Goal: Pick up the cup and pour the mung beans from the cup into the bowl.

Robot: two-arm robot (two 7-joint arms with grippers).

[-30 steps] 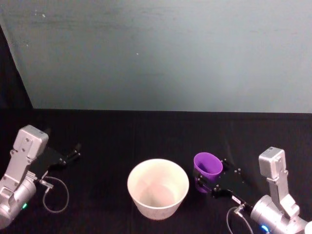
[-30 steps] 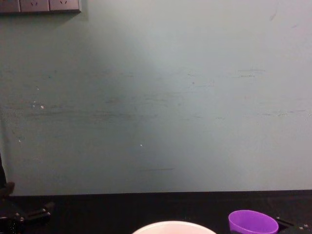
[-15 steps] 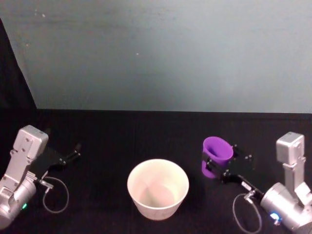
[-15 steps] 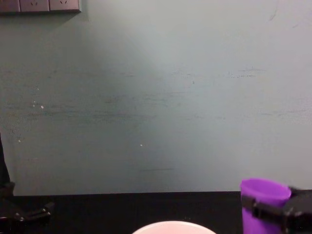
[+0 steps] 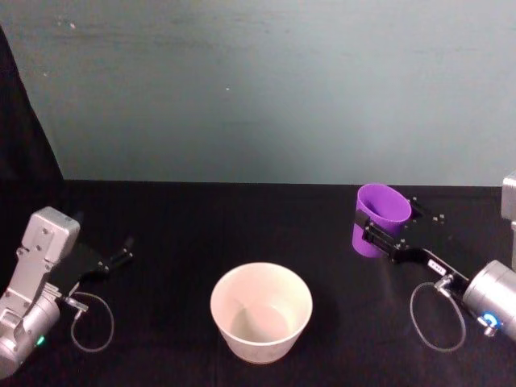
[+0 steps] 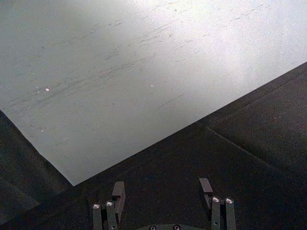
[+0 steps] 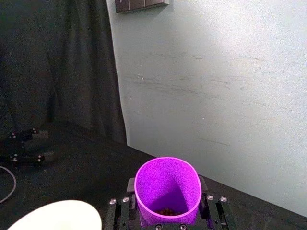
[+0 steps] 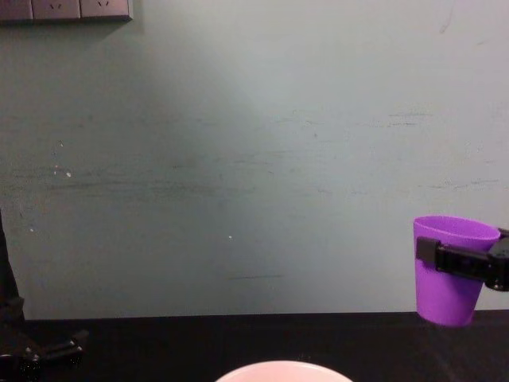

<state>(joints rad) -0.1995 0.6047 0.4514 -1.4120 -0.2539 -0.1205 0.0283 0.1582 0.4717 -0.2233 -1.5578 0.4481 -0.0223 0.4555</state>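
Observation:
My right gripper (image 5: 385, 230) is shut on the purple cup (image 5: 379, 218), holding it upright in the air, right of and above the white bowl (image 5: 261, 311). From the chest the cup (image 8: 450, 270) hangs well clear of the table, with the bowl's rim (image 8: 278, 371) at the bottom edge. In the right wrist view the cup (image 7: 167, 190) sits between the fingers, with mung beans (image 7: 167, 211) dark at its bottom. The bowl (image 7: 55, 215) shows pale at the lower left there. My left gripper (image 5: 122, 252) rests open at the far left of the table; its fingers (image 6: 118, 191) stand apart over black cloth.
Black cloth (image 5: 201, 234) covers the table, and a pale teal wall (image 5: 258, 89) stands behind it. A dark curtain (image 5: 20, 121) hangs at the far left. A looped cable (image 5: 93, 322) lies by the left arm, and another (image 5: 435, 314) hangs from the right wrist.
The right gripper has lifted the cup up and to the right, away from the bowl's side. The left arm has not moved.

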